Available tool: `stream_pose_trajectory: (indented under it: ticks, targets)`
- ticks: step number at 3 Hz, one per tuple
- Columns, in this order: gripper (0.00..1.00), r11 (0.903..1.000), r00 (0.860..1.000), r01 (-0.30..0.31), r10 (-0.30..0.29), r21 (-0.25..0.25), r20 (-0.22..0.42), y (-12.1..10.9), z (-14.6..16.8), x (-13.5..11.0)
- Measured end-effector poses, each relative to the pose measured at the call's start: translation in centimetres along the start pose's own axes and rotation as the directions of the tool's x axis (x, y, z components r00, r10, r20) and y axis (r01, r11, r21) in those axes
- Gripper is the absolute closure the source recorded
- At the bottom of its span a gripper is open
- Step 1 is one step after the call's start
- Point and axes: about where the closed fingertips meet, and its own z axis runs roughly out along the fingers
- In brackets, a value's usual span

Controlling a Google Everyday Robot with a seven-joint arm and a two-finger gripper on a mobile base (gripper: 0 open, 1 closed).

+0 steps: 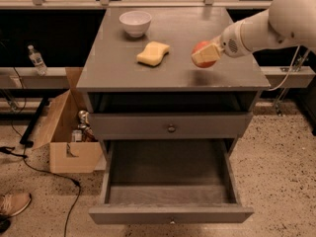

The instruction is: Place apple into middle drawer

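Fingers: your two beige fingers [207,57] are closed around the round red apple [199,47], gripping it from both sides.
Gripper: your gripper [205,55] hangs over the right front part of the grey wooden cabinet top [173,78].
Apple: seemingly raised off the top, ready for carrying.
Middle drawer: the wide, shallow grey wooden middle drawer [170,214] stands pulled out below, open to receive the apple.
Bystanders: the yellow wavy-edged sponge [153,53] and white bowl [135,22] sit apart from your gripper.

A cardboard box [66,154] and black cable [49,171] lie on the speckled floor [281,181] beside the grey cabinet [123,69].
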Motion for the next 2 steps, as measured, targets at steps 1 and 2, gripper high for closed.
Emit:
stream_pose_trajectory:
  ticks: [1, 2]
  targets:
    - [1.0, 0.9999, 1.0, 0.009, -0.009, 0.005, 0.016, 0.76, -4.71, 1.21]
    - [1.0, 0.9999, 1.0, 0.009, -0.009, 0.005, 0.016, 0.76, -4.71, 1.21]
